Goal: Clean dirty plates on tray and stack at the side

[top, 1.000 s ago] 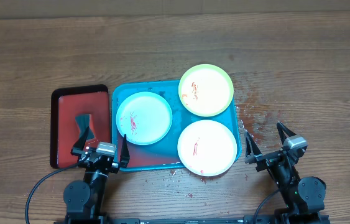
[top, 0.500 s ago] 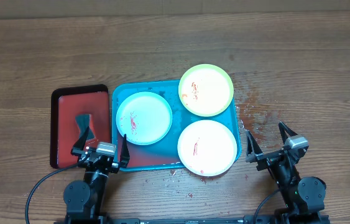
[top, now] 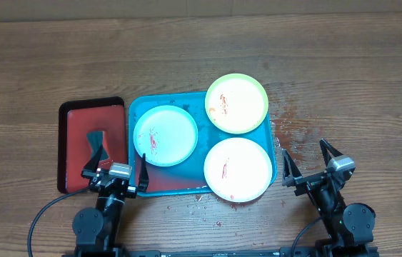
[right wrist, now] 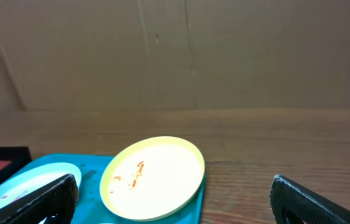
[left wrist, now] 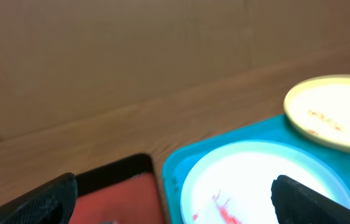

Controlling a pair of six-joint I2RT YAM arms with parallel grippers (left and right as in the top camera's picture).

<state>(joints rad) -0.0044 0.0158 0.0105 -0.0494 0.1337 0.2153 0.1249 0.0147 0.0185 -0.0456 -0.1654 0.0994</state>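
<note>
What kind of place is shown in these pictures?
Probably a robot test bench, not a real kitchen: a wooden table with the left gripper and right gripper at its near edge, a plain brown wall behind, and sauce-smeared plates on a tray.

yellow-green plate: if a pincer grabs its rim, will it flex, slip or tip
The yellow-green plate looks like thin, shallow plastic, so it is probably light and slightly flexible. It overhangs the rim of the tray, so it may rock or tip when pushed. The red smear on its left could be slippery.
</note>
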